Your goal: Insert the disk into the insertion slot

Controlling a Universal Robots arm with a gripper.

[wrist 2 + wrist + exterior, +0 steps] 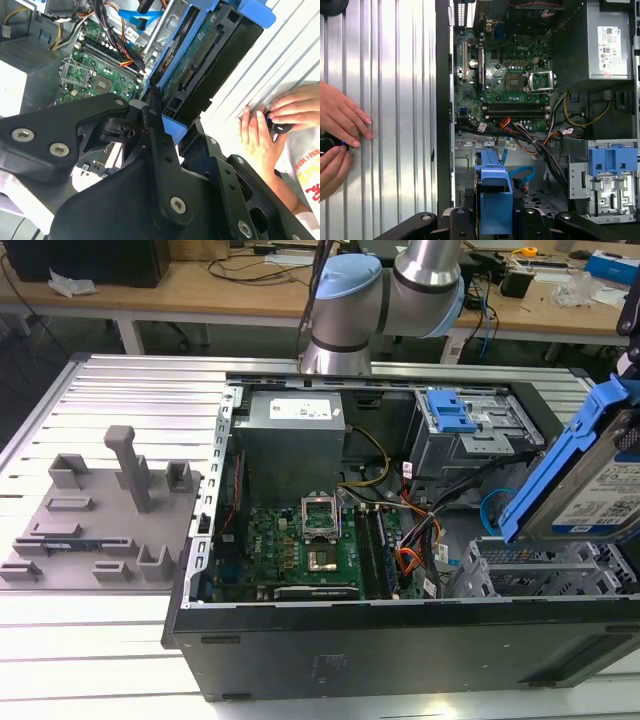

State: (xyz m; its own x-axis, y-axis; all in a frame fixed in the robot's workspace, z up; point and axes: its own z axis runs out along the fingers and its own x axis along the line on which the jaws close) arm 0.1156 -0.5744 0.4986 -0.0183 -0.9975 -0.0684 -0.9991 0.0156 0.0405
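The disk (597,502) is tilted above the insertion slot (540,570), not yet in it.
The disk is a silver drive with a white-and-blue label in a bright blue plastic carrier, raised and slanted at the exterior view's right. Just beneath its lower edge lies the slot, a grey perforated metal bay.

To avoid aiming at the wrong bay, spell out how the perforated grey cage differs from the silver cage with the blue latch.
The silver cage carries a blue latch on top; the grey cage has none. The grey cage, with perforated walls, lies below the tilted disk held in the tool; the silver cage stands apart, nearer the arm. Both are metal bays inside the open computer case.
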